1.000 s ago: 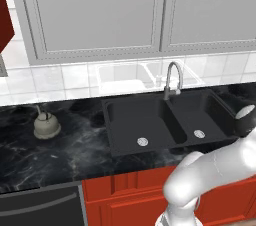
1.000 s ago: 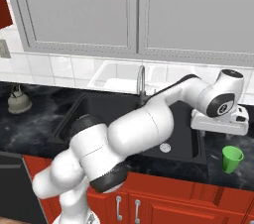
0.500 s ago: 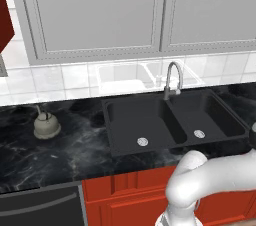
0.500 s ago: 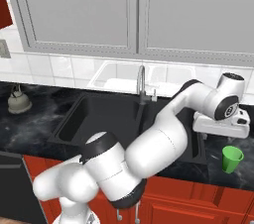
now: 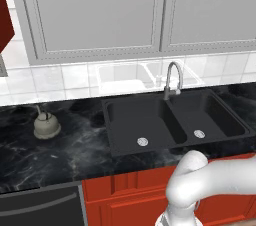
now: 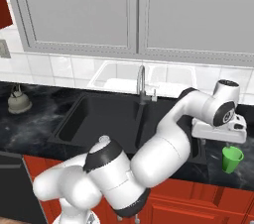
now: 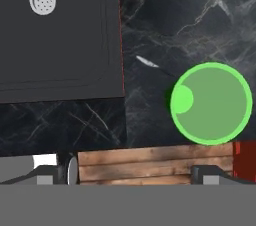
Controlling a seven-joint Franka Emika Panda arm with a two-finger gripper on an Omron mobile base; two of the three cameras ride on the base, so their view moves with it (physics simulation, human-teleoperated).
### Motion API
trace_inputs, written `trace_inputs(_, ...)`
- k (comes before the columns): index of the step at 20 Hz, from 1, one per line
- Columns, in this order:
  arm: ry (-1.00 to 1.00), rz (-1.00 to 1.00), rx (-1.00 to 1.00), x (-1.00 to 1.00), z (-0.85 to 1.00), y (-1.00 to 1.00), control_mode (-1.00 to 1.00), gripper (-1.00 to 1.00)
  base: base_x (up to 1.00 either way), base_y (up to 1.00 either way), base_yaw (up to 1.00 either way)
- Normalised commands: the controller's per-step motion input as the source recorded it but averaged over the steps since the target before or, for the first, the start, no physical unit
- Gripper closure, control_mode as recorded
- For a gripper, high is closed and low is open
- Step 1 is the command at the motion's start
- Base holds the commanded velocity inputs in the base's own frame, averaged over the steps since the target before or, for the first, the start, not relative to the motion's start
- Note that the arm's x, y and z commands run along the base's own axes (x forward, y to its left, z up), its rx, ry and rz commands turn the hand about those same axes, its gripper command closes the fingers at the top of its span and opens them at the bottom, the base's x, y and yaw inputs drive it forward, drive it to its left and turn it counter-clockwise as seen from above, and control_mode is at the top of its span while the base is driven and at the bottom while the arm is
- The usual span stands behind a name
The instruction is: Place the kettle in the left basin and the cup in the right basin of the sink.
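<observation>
Gripper: the gripper [image 6: 229,142] hangs over the worktop [image 6: 44,114] to the right of the sink [image 6: 74,119], jaws spread wide and holding nothing.
Cup: the cup [image 6: 231,159] stands upright just below and slightly right of the gripper, apart from it; in the hand view its open green rim [image 7: 211,103] lies off toward one fingertip, not centred between the two.
Right basin: the narrower right basin [image 5: 210,117] lies just left of the gripper; its wall and silver drain [image 7: 42,0] sit in the far corner of the hand view.
Left basin: the wider left basin [image 5: 140,125] lies beyond that, further left.
Kettle: the kettle [image 5: 46,125] rests on the worktop well apart from the gripper, past the far left side of the sink.
Step in hand: judged as the approach to the cup; neither thing has yet been placed.
Next move: it calls for shifting the gripper sideways until the rim is centred, then lowering it around the cup.
Edges: the cup stands near the front edge of the worktop, so a nudge might tip it off.
Open room: bare worktop separates the cup from the right basin, and the faucet [image 6: 141,82] stands back of that path.
</observation>
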Motion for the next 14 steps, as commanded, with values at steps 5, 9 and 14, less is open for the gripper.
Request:
trace_inputs(5,0.0,0.0,0.0,0.0,-0.16,-0.25,-1.0,-1.0,0.0,0.0,0.0)
trace_inputs(9,0.0,0.0,0.0,0.0,-0.16,-0.24,-1.0,-1.0,0.0,0.0,0.0)
trace_inputs(14,0.0,0.0,0.0,0.07,-0.19,-0.05,-1.0,-1.0,0.0,0.0,0.0)
